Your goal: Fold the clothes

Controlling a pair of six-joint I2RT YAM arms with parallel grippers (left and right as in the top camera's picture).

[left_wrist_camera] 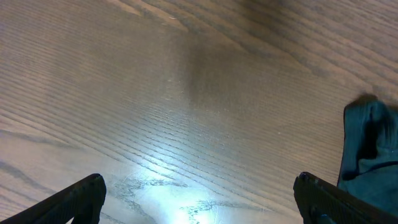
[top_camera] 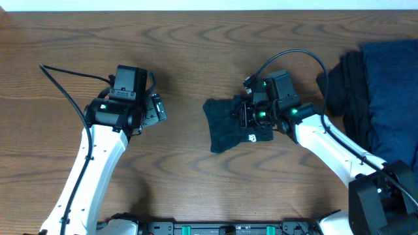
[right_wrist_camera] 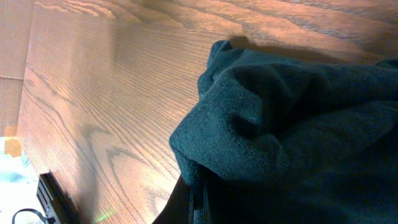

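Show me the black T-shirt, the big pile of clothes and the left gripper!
black T-shirt (top_camera: 225, 121): overhead view, crumpled middle.
pile of clothes (top_camera: 392, 78): overhead view, navy top layer.
left gripper (left_wrist_camera: 199, 186): left wrist view, midway between its open fingertips.

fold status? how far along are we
Done: nothing looks folded yet. In hand: one black T-shirt lies crumpled in the middle of the table, with the right claw over its middle and fabric bunched against that wrist camera; grip unclear. The left claw is open and empty over bare wood. Left: flatten and fold that shirt, then the black and navy pile at the right edge.
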